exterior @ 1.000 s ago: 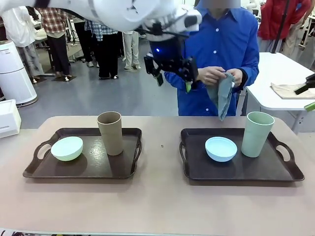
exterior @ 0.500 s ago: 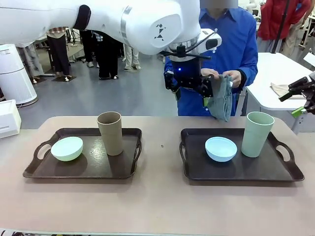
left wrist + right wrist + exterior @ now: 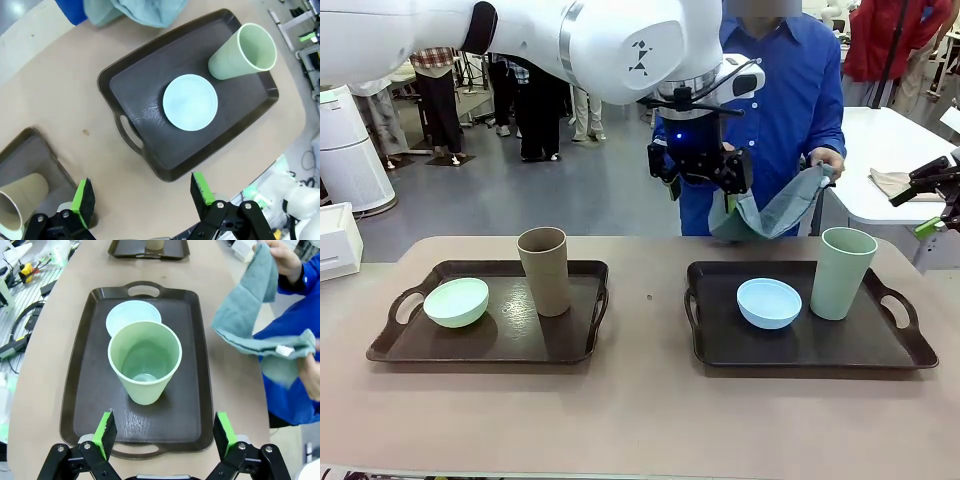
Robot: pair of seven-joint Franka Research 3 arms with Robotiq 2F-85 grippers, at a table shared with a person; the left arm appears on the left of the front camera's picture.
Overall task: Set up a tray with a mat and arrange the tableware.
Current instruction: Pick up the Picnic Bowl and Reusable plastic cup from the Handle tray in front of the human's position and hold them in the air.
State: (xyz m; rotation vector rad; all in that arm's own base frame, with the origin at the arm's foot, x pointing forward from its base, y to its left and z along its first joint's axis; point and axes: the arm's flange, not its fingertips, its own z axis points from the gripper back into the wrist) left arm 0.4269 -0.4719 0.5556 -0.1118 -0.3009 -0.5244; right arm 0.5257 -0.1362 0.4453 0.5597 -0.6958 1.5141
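Two dark brown trays lie on the table. The left tray [image 3: 510, 338] holds a mint green bowl [image 3: 455, 302] and a brown tumbler [image 3: 544, 270]. The right tray [image 3: 760, 347] holds a light blue bowl [image 3: 769, 302] and a pale green tumbler [image 3: 842, 272]. Behind it a person spreads a grey-teal mat [image 3: 772, 212] with both hands. My left gripper [image 3: 702, 195] hangs open high above the table's far edge, just left of the mat. Its wrist view looks down on the blue bowl [image 3: 190, 102] and green tumbler [image 3: 245, 52]. My right gripper [image 3: 932, 205] is open at the right edge, above the green tumbler [image 3: 145, 362].
A white side table [image 3: 880, 150] with a beige cloth stands behind at the right. Bare tabletop [image 3: 645, 300] separates the trays and runs along the near edge. People stand farther back.
The person has unfolded the hanging mat and stretched it out between both hands. My left gripper has swung right in front of the person. My right gripper has come in at the right edge.
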